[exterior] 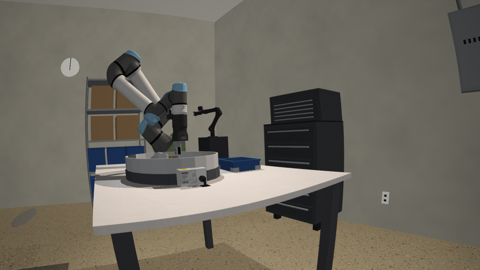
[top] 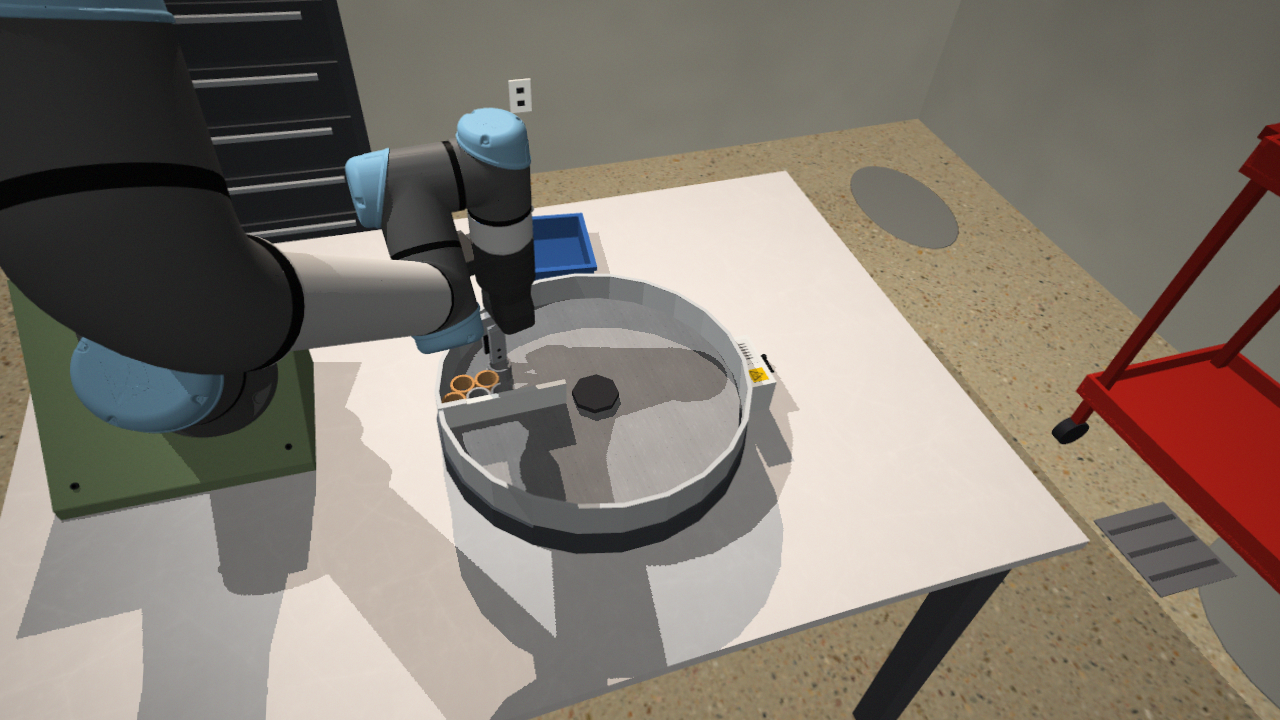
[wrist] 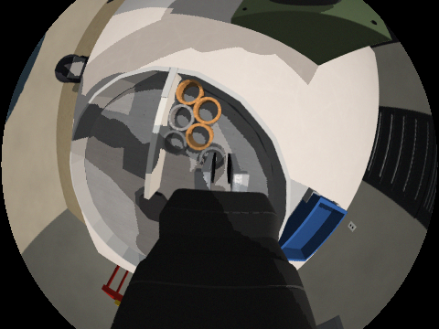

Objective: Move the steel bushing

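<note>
The round grey turntable holds several upright bushings beside its divider. In the wrist view one steel bushing and a shaded steel one stand by the divider. Orange bushings stand next to them. Another steel bushing is under my gripper. The gripper is partly open, pointing down. In the wrist view one fingertip lies over this bushing's bore, the other just outside its wall; their depth is unclear. The blue crate stands beside the turntable.
The straight divider rises close to the bushings. A dark hub stands at the turntable's centre. The turntable's raised wall lies between the gripper and the crate. A white control box sits against the outer wall.
</note>
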`<state>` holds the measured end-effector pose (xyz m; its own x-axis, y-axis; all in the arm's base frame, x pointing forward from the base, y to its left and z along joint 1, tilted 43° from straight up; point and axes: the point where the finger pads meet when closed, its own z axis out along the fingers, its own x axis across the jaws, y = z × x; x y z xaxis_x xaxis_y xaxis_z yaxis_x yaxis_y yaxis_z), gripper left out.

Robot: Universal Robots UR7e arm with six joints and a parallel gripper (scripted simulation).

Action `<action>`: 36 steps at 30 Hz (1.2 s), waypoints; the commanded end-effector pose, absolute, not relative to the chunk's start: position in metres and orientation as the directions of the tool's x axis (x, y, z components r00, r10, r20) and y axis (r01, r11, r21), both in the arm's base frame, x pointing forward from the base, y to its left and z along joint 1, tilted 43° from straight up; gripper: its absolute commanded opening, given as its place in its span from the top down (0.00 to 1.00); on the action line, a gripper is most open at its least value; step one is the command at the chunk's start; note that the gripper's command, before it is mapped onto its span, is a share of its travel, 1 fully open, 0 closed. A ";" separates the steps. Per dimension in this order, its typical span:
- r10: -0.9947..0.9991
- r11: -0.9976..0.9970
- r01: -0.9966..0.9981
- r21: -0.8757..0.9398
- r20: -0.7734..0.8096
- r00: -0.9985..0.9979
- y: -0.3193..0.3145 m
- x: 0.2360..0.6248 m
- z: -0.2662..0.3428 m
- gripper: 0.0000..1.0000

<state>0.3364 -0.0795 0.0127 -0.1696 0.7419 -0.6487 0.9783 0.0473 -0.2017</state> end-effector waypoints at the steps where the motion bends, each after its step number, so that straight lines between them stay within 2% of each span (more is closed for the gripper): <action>1: 0.742 0.048 0.978 -0.201 -0.649 -0.169 -0.084 0.336 0.008 0.60; 36: 0.742 0.048 0.978 -0.201 -0.649 -0.169 -0.084 0.336 0.008 0.60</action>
<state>0.3364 -0.0795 0.0127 -0.1696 0.7419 -0.6487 0.9783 0.0473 -0.2017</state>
